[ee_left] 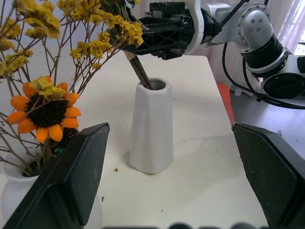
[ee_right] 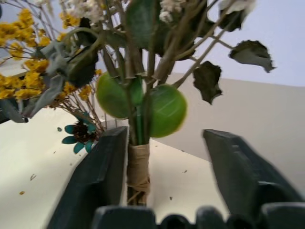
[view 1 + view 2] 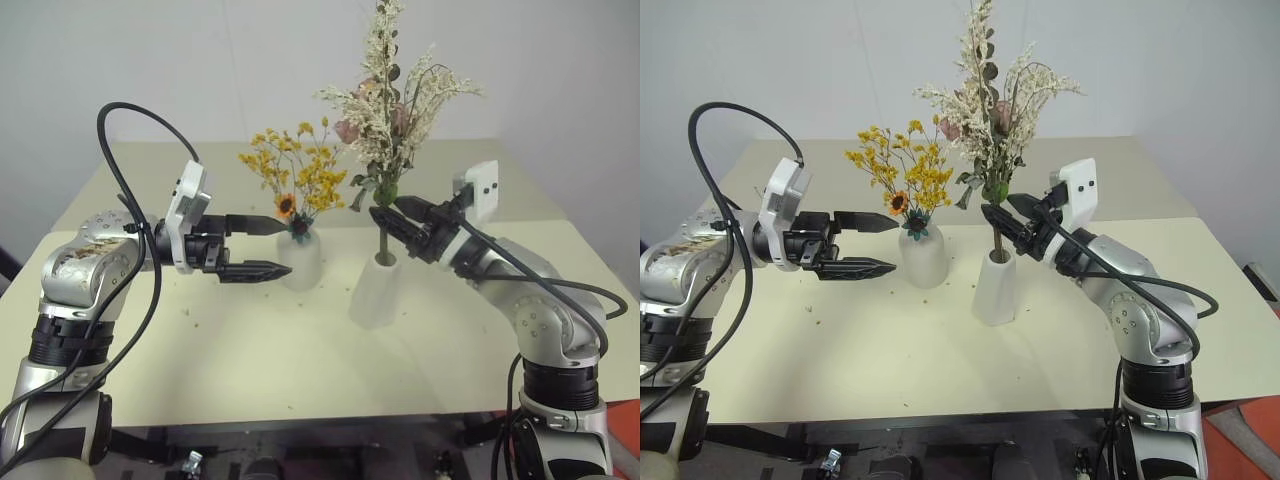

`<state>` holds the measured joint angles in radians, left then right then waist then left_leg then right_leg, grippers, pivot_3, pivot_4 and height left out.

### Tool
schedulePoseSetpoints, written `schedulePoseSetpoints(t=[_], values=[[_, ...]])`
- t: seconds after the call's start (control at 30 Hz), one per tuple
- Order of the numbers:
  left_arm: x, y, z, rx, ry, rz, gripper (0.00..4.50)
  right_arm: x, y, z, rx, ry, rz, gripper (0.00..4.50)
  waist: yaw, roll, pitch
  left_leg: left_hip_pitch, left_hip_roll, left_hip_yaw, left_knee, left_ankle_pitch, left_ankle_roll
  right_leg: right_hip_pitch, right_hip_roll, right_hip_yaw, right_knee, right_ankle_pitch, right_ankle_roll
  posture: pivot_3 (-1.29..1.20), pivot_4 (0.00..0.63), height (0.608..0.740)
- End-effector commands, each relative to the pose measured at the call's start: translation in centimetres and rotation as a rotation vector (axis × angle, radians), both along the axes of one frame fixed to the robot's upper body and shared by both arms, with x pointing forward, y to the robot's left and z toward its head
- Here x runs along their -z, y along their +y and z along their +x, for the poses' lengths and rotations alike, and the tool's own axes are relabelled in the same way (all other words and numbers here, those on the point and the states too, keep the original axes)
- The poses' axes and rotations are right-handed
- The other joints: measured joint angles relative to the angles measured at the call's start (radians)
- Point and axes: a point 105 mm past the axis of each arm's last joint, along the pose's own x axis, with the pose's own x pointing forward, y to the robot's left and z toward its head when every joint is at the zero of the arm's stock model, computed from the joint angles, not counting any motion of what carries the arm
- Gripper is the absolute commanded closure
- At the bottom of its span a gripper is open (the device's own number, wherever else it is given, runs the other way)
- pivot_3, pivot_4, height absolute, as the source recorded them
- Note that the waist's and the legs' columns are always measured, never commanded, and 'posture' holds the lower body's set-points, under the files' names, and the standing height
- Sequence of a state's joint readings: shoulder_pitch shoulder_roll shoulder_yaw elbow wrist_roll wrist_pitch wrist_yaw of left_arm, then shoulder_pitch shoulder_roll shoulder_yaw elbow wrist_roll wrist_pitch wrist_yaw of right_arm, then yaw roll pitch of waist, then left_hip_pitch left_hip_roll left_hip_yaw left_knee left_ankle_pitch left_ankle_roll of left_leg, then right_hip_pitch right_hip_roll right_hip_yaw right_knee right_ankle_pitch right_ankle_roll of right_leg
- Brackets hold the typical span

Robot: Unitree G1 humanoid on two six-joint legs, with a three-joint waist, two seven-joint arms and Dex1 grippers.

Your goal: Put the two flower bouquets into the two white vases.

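Both vases stand mid-worktop – bare room toward every edge. Left gripper fingers spread wide; right gripper fingers parted around the bushy bouquet stem.

From my head cameras, the top of the bushy cream-and-pink bouquet is cut off by the frame edge. Its stem end disappears inside the tapered vase, so I can't see how deep it sits. The right gripper covers the wrapped stem just above the mouth, and I cannot tell whether either finger presses it. In the right wrist view the green leaves are blurred. The rounded vase in the left wrist view is cut off at the corner, partly behind the left gripper's finger.
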<state>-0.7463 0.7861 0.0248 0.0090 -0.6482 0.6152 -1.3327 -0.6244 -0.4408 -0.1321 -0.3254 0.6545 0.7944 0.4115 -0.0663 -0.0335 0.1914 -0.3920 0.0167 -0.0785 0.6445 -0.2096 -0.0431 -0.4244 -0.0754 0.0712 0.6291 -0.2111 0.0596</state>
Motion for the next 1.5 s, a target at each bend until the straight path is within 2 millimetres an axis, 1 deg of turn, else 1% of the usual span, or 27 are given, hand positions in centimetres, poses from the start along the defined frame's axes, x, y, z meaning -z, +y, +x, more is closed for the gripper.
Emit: schedulePoseSetpoints(t=[0.03,0.13,0.17,0.2,0.6,0.77,1.0,1.23,1.43,1.5], values=[[-1.3,0.2,-0.5,0.002,-0.069,-0.015,0.0,-1.8,-0.3,-0.7,-0.007,-0.064,0.037,2.94,0.0,0.0,0.0,0.0,0.0,0.0,0.0,0.0,0.0,0.0,0.0,0.0,0.0,0.0,0.0,0.0,0.15,0.74],[-1.3,0.2,-0.5,0.001,-0.068,-0.016,0.0,-1.9,-0.2,-0.9,-0.018,-0.076,0.056,4.0,0.0,0.0,0.0,0.0,0.0,0.0,0.0,0.0,0.0,0.0,0.0,0.0,0.0,0.0,0.0,0.0,0.15,0.74],[-1.3,0.2,-0.4,0.001,-0.068,-0.017,0.0,-2.0,-0.1,-1.1,-0.025,-0.084,0.062,4.25,0.0,0.0,0.0,0.0,0.0,0.0,0.0,0.0,0.0,0.0,0.0,0.0,0.0,0.0,0.0,0.0,0.15,0.74],[-1.3,0.2,-0.4,0.001,-0.067,-0.017,0.0,-2.1,-0.1,-1.2,-0.03,-0.092,0.072,4.28,0.0,0.0,0.0,0.0,0.0,0.0,0.0,0.0,0.0,0.0,0.0,0.0,0.0,0.0,0.0,0.0,0.15,0.74],[-1.3,0.2,-0.4,0.006,-0.062,-0.013,0.0,-1.7,0.2,-2.8,-0.044,-0.132,0.121,4.28,0.0,0.0,0.0,0.0,0.0,0.0,0.0,0.0,0.0,0.0,0.0,0.0,0.0,0.0,0.0,0.0,0.15,0.74],[-1.3,0.2,-0.3,0.008,-0.06,-0.012,0.0,-1.0,0.3,-3.4,-0.045,-0.181,0.131,4.28,0.0,0.0,0.0,0.0,0.0,0.0,0.0,0.0,0.0,0.0,0.0,0.0,0.0,0.0,0.0,0.0,0.15,0.74],[-1.4,0.1,-0.2,0.012,-0.059,-0.01,0.0,0.2,0.8,-3.2,-0.04,-0.236,0.13,4.28,-0.001,0.0,0.0,0.001,0.0,0.0,0.0,0.0,0.0,0.0,0.0,0.0,0.001,0.0,0.0,0.0,0.15,0.74],[-1.4,0.2,-0.2,0.011,-0.055,-0.006,0.0,1.7,0.6,-2.9,-0.02,-0.248,0.132,4.28,-0.001,0.0,0.0,0.0,0.0,0.0,0.0,0.0,0.0,0.0,0.0,0.0,0.0,0.0,0.0,0.0,0.15,0.74],[-1.5,0.3,-0.2,0.01,-0.056,-0.003,0.0,2.4,0.4,-3.1,-0.008,-0.26,0.116,4.28,-0.001,0.0,0.0,0.0,0.0,0.0,0.0,0.0,0.0,0.0,0.0,0.0,0.0,0.0,0.0,0.0,0.15,0.74],[-1.5,0.3,-0.2,0.01,-0.056,-0.003,0.0,2.4,0.1,-3.2,-0.007,-0.261,0.117,3.56,-0.001,0.0,0.0,0.0,0.0,0.0,0.0,0.0,0.0,0.0,0.0,0.0,0.0,0.0,0.0,0.0,0.15,0.74]])
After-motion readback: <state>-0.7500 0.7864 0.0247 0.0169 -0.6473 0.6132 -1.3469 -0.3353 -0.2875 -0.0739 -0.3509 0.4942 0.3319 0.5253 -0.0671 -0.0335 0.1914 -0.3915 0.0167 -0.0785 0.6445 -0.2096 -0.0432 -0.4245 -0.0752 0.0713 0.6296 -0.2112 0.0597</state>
